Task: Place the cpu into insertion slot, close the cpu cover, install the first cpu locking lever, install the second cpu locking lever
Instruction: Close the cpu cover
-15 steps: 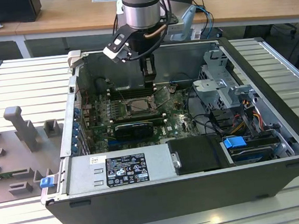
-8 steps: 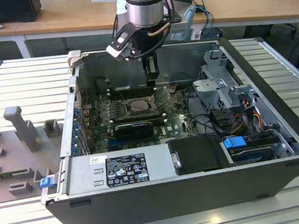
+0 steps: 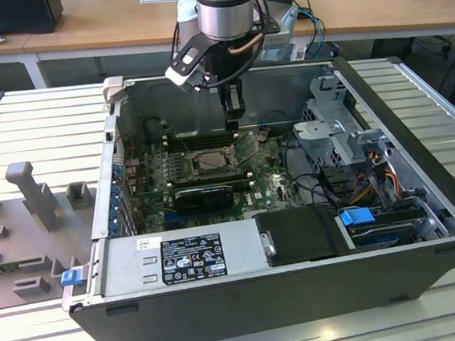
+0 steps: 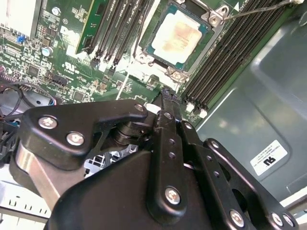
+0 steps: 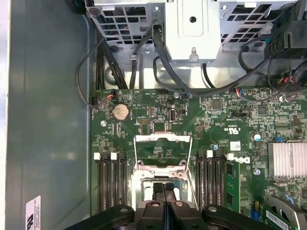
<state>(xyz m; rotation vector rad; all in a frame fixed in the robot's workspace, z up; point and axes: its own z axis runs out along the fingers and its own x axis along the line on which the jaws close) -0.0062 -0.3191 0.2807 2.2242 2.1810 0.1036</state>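
Silvery cpu (image 4: 178, 34) sits in insertion slot (image 4: 154, 61), cpu cover (image 5: 163, 138) up, claw (image 3: 235, 123) prob. closed.

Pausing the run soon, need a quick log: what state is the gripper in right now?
Gripper: shut, with nothing held between its fingers; its tips hang close to the cpu.

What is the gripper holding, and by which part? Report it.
Nothing is held. The gripper has its fingers pressed together with nothing between them. The cpu lies in the insertion slot, apart from the fingers.
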